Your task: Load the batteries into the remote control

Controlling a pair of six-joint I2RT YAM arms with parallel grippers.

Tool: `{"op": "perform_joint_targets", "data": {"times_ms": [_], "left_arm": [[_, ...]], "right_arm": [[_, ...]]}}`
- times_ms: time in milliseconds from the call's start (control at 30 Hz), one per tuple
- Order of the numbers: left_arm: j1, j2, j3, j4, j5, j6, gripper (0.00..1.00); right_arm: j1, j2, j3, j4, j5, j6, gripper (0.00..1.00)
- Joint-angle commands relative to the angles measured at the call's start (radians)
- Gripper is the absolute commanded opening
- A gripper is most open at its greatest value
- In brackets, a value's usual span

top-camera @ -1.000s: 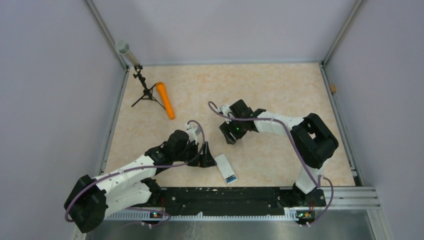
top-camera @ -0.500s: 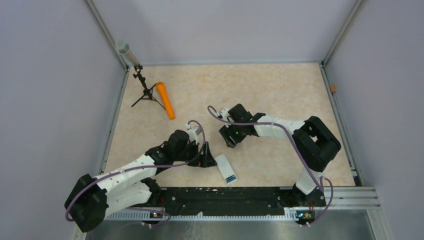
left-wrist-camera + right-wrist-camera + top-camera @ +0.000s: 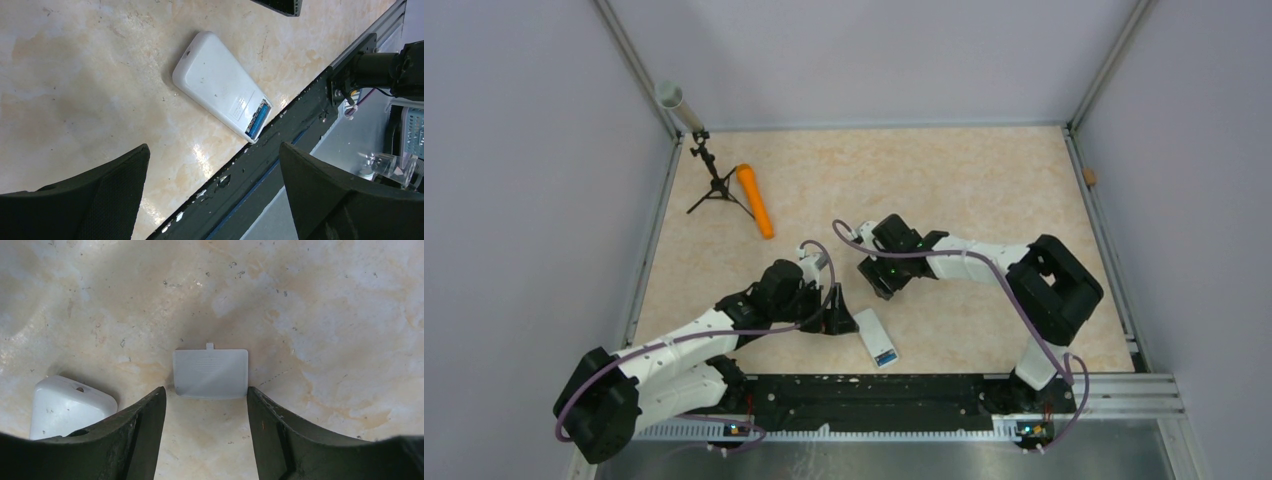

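Working over a beige marbled tabletop (image 3: 984, 170) between lilac walls (image 3: 874, 60), we are hovering the left gripper (image 3: 214, 150), wide open and empty, above the remote control (image 3: 220, 92). It is lying back-up by the front rail (image 3: 874, 385), blue battery (image 3: 257, 119) in its recess, label (image 3: 240, 106) unreadable. The right gripper (image 3: 205, 390), half-open, is straddling the loose cover (image 3: 210, 367).

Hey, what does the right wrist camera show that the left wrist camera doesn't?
Only the right wrist view: a small grey battery cover lying flat between the fingers of the open right gripper. Only the left wrist view: the open battery recess with a blue battery in it, and the black rail at the table's edge. Both: the white remote control, back up, on the marbled table.
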Motion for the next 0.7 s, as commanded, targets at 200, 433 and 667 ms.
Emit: {"op": "perform_joint_targets", "data": {"times_ms": [200,433,667], "left_arm": [[0.004,0.012,-0.004,0.053,0.009,-0.005,0.99],[0.004,0.011,-0.005,0.052,0.008,-0.007,0.99],[0.004,-0.002,-0.009,0.047,-0.009,-0.012,0.99]], "right_arm": [[0.048,0.062,-0.012,-0.077,0.074,0.054,0.57],[0.054,0.087,-0.005,-0.083,0.075,0.064,0.43],[0.054,0.033,-0.004,-0.093,0.075,0.095,0.25]]}}
